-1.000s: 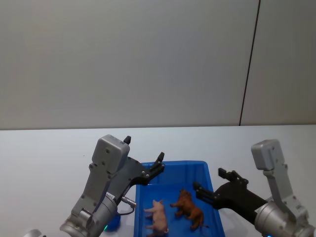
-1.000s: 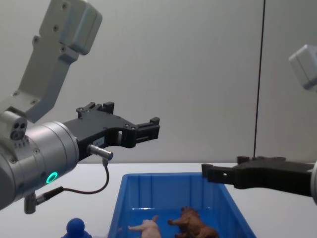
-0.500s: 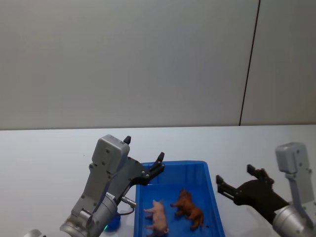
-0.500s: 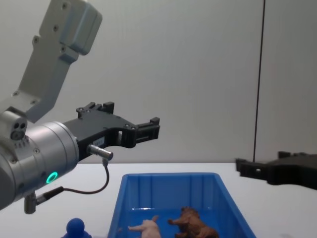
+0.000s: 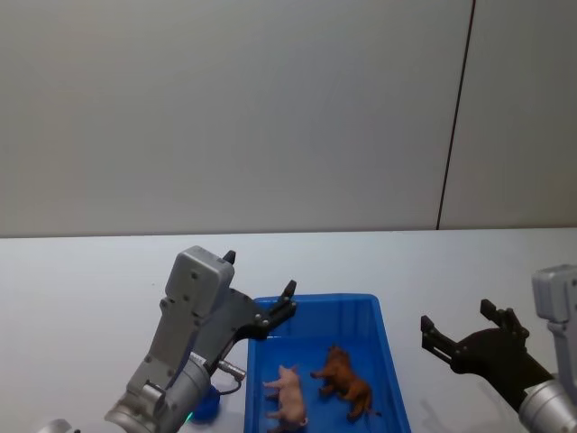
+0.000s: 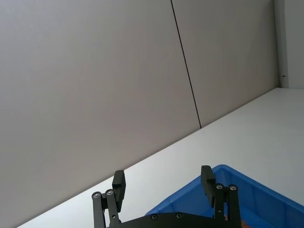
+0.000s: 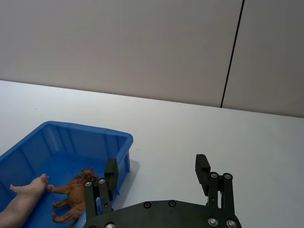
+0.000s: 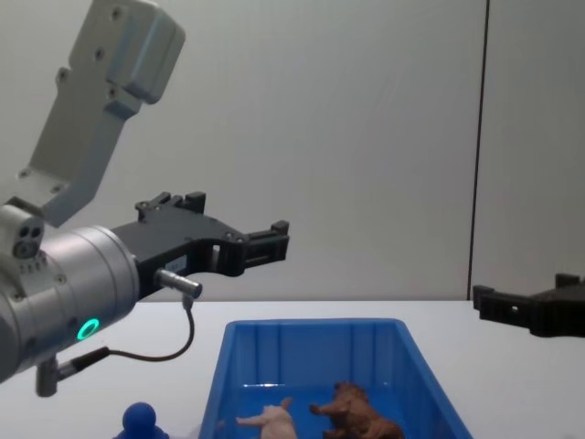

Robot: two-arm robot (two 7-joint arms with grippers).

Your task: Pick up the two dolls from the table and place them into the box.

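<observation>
Two dolls are resting inside the blue box [image 5: 389,361], which is standing on the white worktop [image 5: 90,271] near the robot. The pink pig doll [image 5: 287,390] is occupying the left part of the box floor. The reddish-brown shaggy doll [image 5: 345,382] is sitting just beside it on the right. Whether the two are touching cannot be told. Neither doll is being held.

The left pincer [image 6: 162,183] is hovering above the far left corner of the box, well above the rim. Its fingers are standing wide apart with nothing between them. In the left wrist view the blue rim is showing just beyond the fingertips.

The right pincer [image 7: 156,166] is hanging over bare worktop to the right of the box, apart from its right wall. Its fingers are likewise spread and empty. In the right wrist view the box and both dolls are lying off to one side of the fingers.

A small blue round-headed figure [image 8: 140,421] is standing on the worktop just outside the left wall of the box, below the left arm.
</observation>
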